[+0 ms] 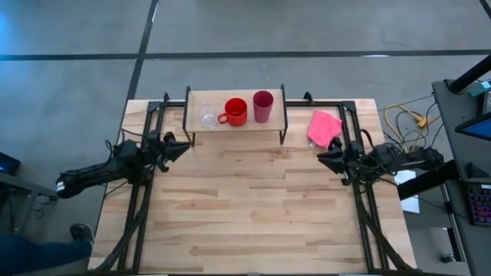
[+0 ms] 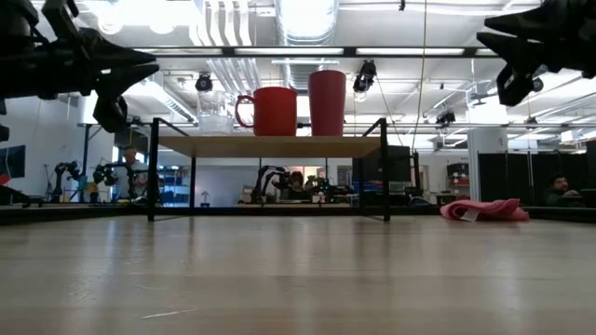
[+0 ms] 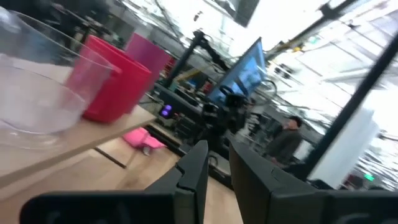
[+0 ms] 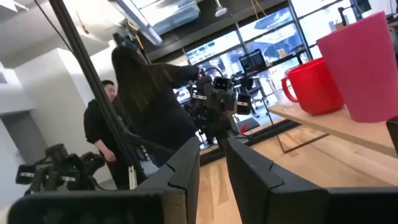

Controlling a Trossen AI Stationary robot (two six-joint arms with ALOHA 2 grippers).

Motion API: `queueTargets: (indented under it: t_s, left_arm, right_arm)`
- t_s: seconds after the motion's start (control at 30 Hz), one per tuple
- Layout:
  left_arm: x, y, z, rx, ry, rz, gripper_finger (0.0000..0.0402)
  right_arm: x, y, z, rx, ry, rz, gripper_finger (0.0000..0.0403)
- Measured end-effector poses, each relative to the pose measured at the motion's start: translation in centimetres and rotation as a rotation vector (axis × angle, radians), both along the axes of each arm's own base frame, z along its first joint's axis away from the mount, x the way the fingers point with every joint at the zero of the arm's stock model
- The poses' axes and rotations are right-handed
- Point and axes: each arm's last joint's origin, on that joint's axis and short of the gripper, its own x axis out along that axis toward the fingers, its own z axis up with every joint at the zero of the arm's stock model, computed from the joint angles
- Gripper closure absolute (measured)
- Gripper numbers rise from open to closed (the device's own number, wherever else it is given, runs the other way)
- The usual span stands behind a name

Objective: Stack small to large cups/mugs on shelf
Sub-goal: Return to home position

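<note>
While both arms hang above the butcher-block table (image 1: 253, 207), the three vessels stand upright in a row on the small wooden-topped shelf (image 1: 197, 100) at the top centre of the overhead frame. The clear glass cup (image 1: 208, 116) is at the left end, and the red mug (image 1: 235, 112) in the middle has its handle turned towards the glass. The magenta tumbler (image 1: 262, 106) stands at the right, just beside the mug. From table height a thin gap shows between mug and tumbler, and the tumbler rises tallest.

The left gripper (image 1: 178, 146) hovers at the middle left of the overhead frame, near the shelf's lower-left leg. Its fingers (image 3: 194, 171) are drawn close together with only a narrow slit between them, gripping nothing. The right gripper (image 1: 326, 157) sits right of centre, just below the crumpled pink cloth (image 1: 324, 127) lying on the table beside the shelf. Its fingers (image 4: 186, 165) are likewise pressed near each other and empty. Beyond the table a person in dark clothes (image 4: 102, 121) stands in the room
</note>
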Motion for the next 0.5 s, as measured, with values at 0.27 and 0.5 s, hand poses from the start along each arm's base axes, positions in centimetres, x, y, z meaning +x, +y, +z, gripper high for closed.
queueTargets:
  t_s: [0.27, 0.5]
  left_arm:
    - [0.1, 0.3, -1.5, -0.051, 0.148, 0.09, 0.0349]
    - [0.2, 0.3, -1.9, -0.061, 0.193, 0.088, 0.0349]
  right_arm:
    - [0.4, 0.1, -1.4, 0.059, 0.026, 0.012, 0.0321]
    - [0.4, 0.1, -1.5, 0.068, 0.035, 0.014, 0.0329]
